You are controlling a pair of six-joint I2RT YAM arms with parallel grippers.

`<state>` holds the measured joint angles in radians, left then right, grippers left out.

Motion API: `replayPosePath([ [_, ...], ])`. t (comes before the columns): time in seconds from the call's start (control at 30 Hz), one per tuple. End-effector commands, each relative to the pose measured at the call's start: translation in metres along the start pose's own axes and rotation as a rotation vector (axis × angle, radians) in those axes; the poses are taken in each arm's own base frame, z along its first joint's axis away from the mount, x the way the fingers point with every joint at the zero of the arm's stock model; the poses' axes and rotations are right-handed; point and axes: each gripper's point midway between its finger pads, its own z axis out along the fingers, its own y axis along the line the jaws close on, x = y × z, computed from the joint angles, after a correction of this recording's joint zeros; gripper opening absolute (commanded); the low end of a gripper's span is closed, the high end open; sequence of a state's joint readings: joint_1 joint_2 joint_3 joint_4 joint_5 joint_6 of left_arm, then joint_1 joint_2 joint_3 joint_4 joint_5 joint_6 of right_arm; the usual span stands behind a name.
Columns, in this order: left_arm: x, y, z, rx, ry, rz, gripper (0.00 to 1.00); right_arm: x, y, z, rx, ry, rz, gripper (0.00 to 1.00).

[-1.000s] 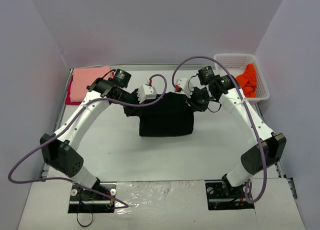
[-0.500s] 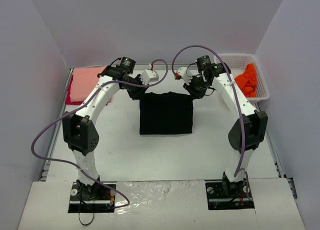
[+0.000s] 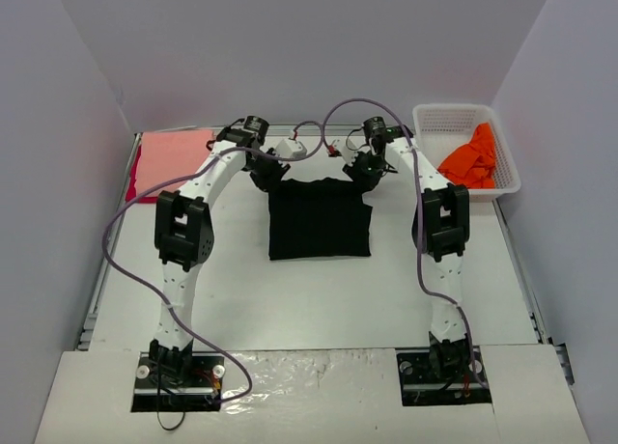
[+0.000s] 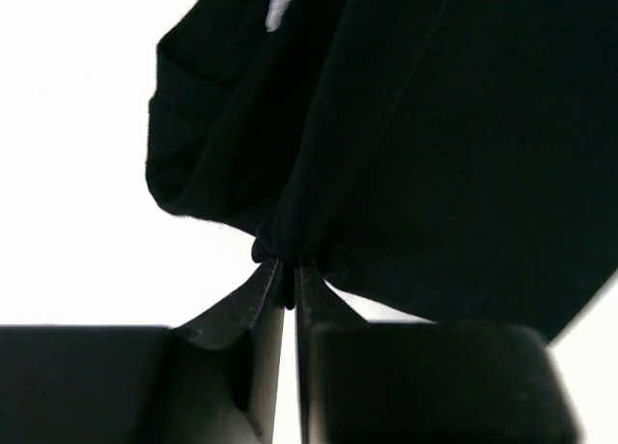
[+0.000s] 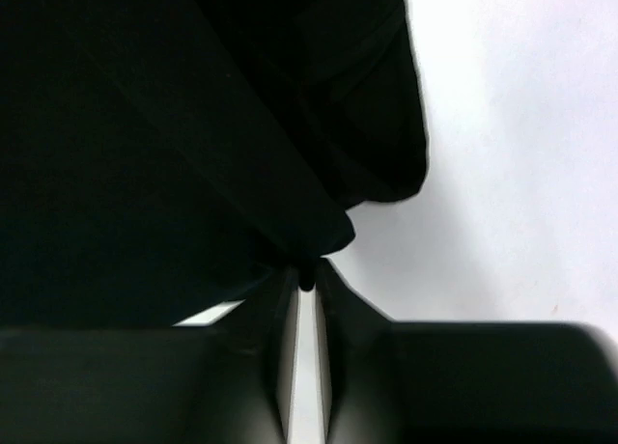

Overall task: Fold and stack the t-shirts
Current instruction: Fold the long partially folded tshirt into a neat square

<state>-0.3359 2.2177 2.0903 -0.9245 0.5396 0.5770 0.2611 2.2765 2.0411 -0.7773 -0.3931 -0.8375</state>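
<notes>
The black t-shirt (image 3: pixel 319 227) lay in the middle of the table (image 3: pixel 319 299), spread as a rough rectangle with its near edge straight and its far edge slightly uneven. Both arms reached across to that far edge, one at each far corner, so the shirt stretched from the two pincers back toward the arm bases. The left gripper (image 4: pixel 287 267) was pinched tight on the shirt's far left corner. In the left wrist view its two fingers met almost completely, with a small bunch of black cloth caught right at their tips. The rest of the shirt fanned away from them in folds, and bright table showed to the left. The right gripper (image 5: pixel 307 273) was clamped in the same way on the far right corner. In the right wrist view its fingertips pressed together on a rolled lip of cloth, the shirt filled the upper left, and bare table lay to the right. The salmon-pink t-shirt (image 3: pixel 174 154) lay folded at the far left of the table, well apart from the left gripper. It rested on the red t-shirt (image 3: pixel 132 186), whose edge showed along its left side. The bright orange t-shirt (image 3: pixel 473 159) sat crumpled in the white mesh basket (image 3: pixel 449 109) at the far right, reaching to the basket's left rim and well apart from the right gripper.
</notes>
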Motion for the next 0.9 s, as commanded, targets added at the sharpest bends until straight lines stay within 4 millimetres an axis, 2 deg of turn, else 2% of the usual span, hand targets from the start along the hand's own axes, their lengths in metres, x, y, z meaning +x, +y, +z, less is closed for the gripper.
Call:
replayPosePath([
  [0.0,-0.006,0.036,-0.007,-0.138,-0.001,0.040,0.10,-0.022,-0.031,-0.002,0.091,-0.061,0.001,0.12],
  [0.03,-0.005,0.041,-0.004,-0.152,0.011,0.048,0.32,-0.024,-0.037,0.000,0.111,-0.064,0.006,0.18],
  [0.07,0.003,0.044,0.007,-0.144,0.041,0.043,0.38,-0.019,-0.042,0.010,0.121,-0.042,0.035,0.21],
  [0.1,-0.008,0.049,0.001,-0.158,0.020,0.055,0.40,-0.025,-0.050,0.007,0.147,-0.051,0.035,0.30],
  [0.13,-0.009,0.049,0.001,-0.152,0.019,0.051,0.45,-0.025,-0.053,0.006,0.161,-0.048,0.040,0.37],
  [0.2,-0.022,0.046,-0.012,-0.163,-0.017,0.048,0.50,-0.030,-0.057,-0.005,0.194,-0.057,0.051,0.38],
  [0.23,-0.032,0.041,-0.028,-0.176,-0.049,0.058,0.52,-0.032,-0.056,-0.009,0.200,-0.064,0.058,0.38],
  [0.27,-0.042,0.039,-0.038,-0.196,-0.079,0.065,0.53,-0.040,-0.055,-0.026,0.221,-0.089,0.057,0.38],
  [0.3,-0.046,0.035,-0.047,-0.204,-0.097,0.063,0.53,-0.040,-0.051,-0.031,0.227,-0.089,0.059,0.39],
  [0.33,-0.051,0.025,-0.067,-0.219,-0.123,0.070,0.54,-0.041,-0.050,-0.039,0.241,-0.096,0.062,0.40],
  [0.37,-0.055,0.022,-0.079,-0.238,-0.146,0.074,0.54,-0.049,-0.047,-0.062,0.275,-0.123,0.052,0.45],
  [0.4,-0.056,0.017,-0.089,-0.251,-0.159,0.066,0.55,-0.052,-0.046,-0.071,0.301,-0.128,0.054,0.46],
  [0.43,-0.053,0.007,-0.108,-0.277,-0.169,0.061,0.56,-0.045,-0.038,-0.072,0.294,-0.110,0.060,0.45],
  [0.47,-0.057,0.007,-0.119,-0.311,-0.200,0.056,0.57,-0.050,-0.032,-0.092,0.322,-0.128,0.052,0.44],
  [0.5,-0.053,0.004,-0.128,-0.331,-0.216,0.014,0.58,-0.053,-0.026,-0.099,0.341,-0.131,0.058,0.44],
  [0.53,-0.048,-0.003,-0.144,-0.368,-0.238,0.000,0.59,-0.050,-0.013,-0.109,0.344,-0.132,0.060,0.44],
  [0.57,-0.048,-0.011,-0.167,-0.403,-0.285,-0.040,0.61,-0.053,-0.001,-0.111,0.347,-0.126,0.055,0.46],
  [0.6,-0.032,-0.014,-0.161,-0.409,-0.266,-0.081,0.63,-0.049,0.015,-0.117,0.343,-0.121,0.048,0.46],
  [0.63,-0.026,-0.019,-0.163,-0.414,-0.272,-0.132,0.65,-0.052,0.027,-0.118,0.339,-0.125,0.039,0.46],
  [0.67,-0.022,-0.027,-0.177,-0.432,-0.294,-0.147,0.65,-0.063,0.049,-0.115,0.319,-0.133,0.011,0.46],
  [0.7,-0.005,-0.030,-0.170,-0.430,-0.266,-0.185,0.65,-0.062,0.067,-0.115,0.303,-0.133,0.000,0.46],
  [0.73,0.004,-0.030,-0.171,-0.451,-0.256,-0.224,0.65,-0.068,0.081,-0.114,0.293,-0.142,-0.020,0.46],
  [0.77,0.010,-0.032,-0.181,-0.467,-0.267,-0.238,0.65,-0.080,0.109,-0.107,0.259,-0.147,-0.071,0.47],
  [0.87,0.040,-0.037,-0.182,-0.453,-0.212,-0.333,0.64,-0.085,0.145,-0.088,0.235,-0.102,-0.119,0.48],
])
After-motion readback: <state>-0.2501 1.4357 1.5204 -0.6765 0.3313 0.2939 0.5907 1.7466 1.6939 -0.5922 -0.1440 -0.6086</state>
